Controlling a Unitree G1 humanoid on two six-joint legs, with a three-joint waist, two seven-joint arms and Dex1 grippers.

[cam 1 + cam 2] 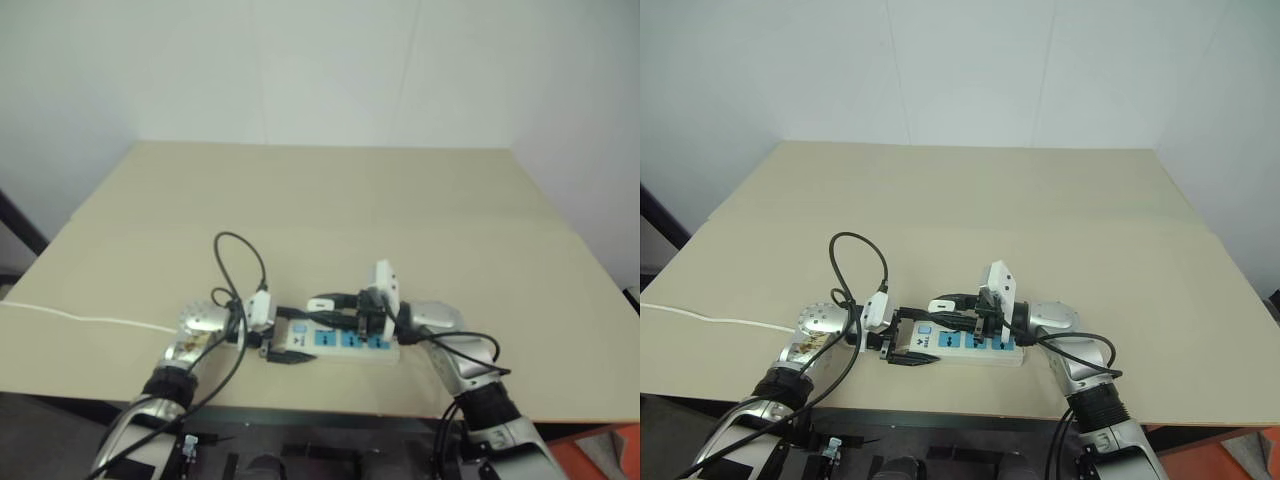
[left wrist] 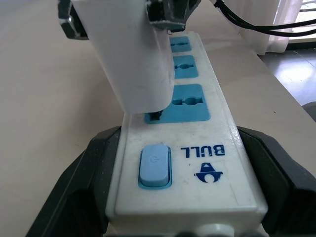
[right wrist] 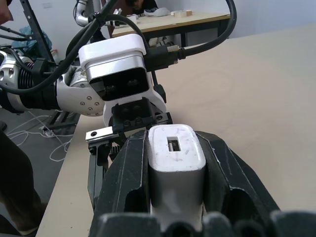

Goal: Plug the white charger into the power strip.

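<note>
Here, a wide tan table carries the whole scene, with a pale wall behind its far edge. Near the table's front edge lies the power strip, a long white bar with blue sockets in a row; a thin white cord trails across the tabletop on the robot's left. The left gripper reaches in from the left, its two black fingers set wide and pressed to either long side of the strip's switch end, clamping it. A blue rocker switch sits at that end. The right gripper comes in from the right over the strip, its fingers closed tight on the white charger. The charger hangs tilted over the socket nearest the switch, its prong end touching the socket's edge.
</note>
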